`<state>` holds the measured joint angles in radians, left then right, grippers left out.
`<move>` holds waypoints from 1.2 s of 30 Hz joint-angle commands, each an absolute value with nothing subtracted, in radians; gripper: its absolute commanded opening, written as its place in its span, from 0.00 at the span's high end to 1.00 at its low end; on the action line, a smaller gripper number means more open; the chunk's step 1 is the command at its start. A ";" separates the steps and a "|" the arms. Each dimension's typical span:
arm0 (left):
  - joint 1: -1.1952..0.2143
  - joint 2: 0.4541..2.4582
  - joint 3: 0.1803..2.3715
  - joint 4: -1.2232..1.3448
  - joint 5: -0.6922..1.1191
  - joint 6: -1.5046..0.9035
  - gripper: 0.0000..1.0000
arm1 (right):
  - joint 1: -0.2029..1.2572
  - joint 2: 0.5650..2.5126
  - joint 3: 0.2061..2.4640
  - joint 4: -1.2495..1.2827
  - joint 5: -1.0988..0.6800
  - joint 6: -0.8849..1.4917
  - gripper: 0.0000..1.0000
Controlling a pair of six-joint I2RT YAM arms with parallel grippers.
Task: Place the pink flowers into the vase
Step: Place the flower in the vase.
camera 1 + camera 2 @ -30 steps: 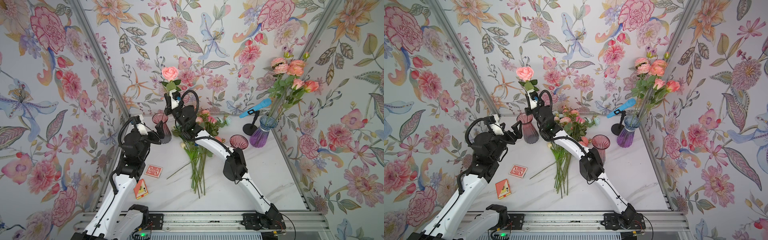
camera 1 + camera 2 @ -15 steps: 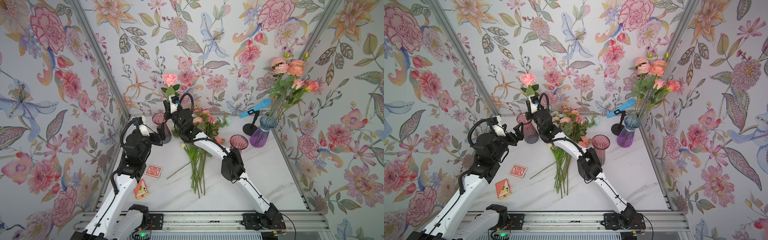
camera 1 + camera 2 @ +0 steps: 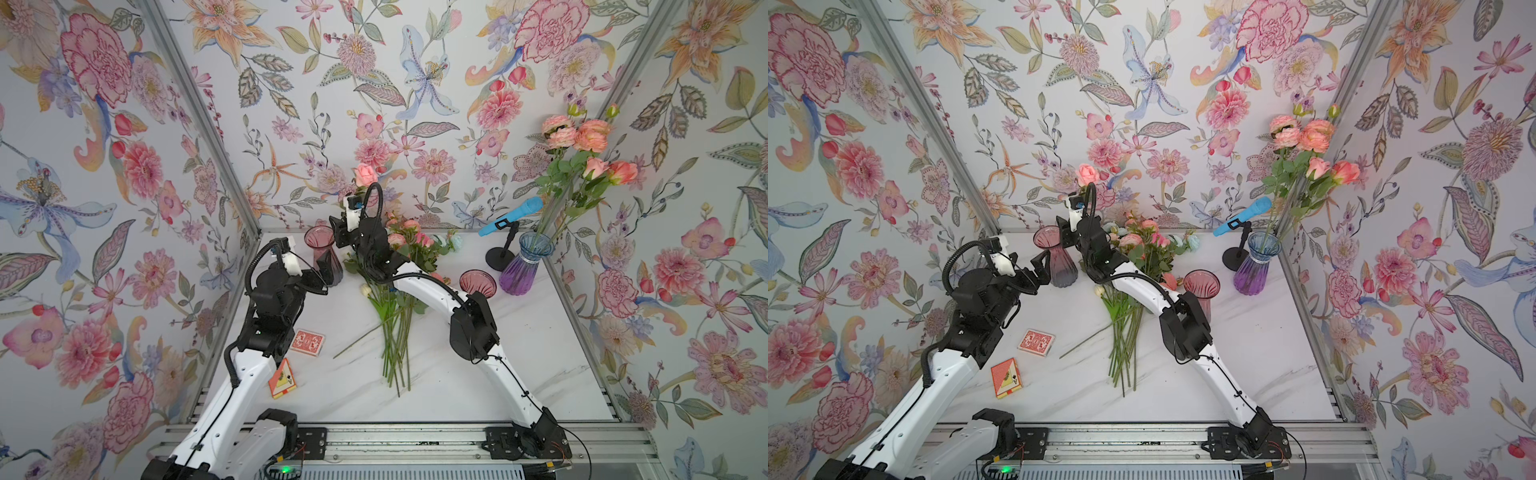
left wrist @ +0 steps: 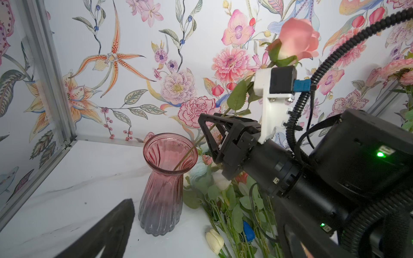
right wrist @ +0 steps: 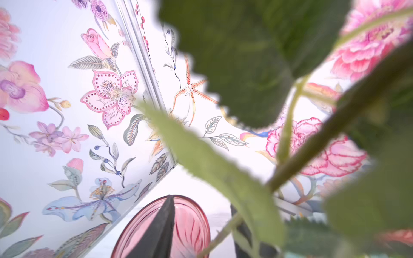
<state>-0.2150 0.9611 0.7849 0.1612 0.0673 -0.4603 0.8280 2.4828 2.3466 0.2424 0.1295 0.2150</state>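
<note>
Right claw (image 4: 209, 134) partly open, jaws loose around the rose (image 4: 297, 40) stem; stem tip inside the far-left pink vase (image 4: 165, 189). Left claw (image 3: 322, 276) wide open, empty, near the vase.

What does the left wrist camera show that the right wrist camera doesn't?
Only left wrist: the pink rose bloom, the right gripper around its stem, the pink glass vase's whole body, a cream tulip bud. Only right wrist: blurred serrated leaves close up, a dark fingertip before the vase mouth. Both: the pink glass vase, the rose's stem, floral wallpaper.
</note>
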 commanded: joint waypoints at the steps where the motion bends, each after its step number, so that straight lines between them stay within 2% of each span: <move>1: -0.221 0.971 0.773 0.204 0.079 -0.466 0.00 | 0.815 2.369 2.322 0.182 0.088 0.284 0.46; 4: -0.222 0.981 0.770 0.206 0.092 -0.474 0.00 | 0.805 2.318 2.271 0.162 0.061 0.326 0.39; 10: -0.221 0.997 0.762 0.214 0.113 -0.476 0.00 | 0.792 2.227 2.175 0.134 0.009 0.339 0.02; 11: -0.221 1.001 0.761 0.211 0.114 -0.470 0.00 | 0.792 2.208 2.155 0.123 0.009 0.334 0.01; 27: -0.223 1.092 0.744 0.250 0.183 -0.462 0.00 | 0.705 1.877 1.726 0.024 -0.041 0.329 0.01; 36: -0.241 1.141 0.742 0.314 0.256 -0.469 0.00 | 0.747 1.850 1.723 -0.312 0.148 0.278 0.01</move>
<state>-0.2295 1.1381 0.7567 0.2661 0.2173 -0.4614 0.7246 1.8713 1.7332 -0.1684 0.0647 0.3000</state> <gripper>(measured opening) 0.998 0.994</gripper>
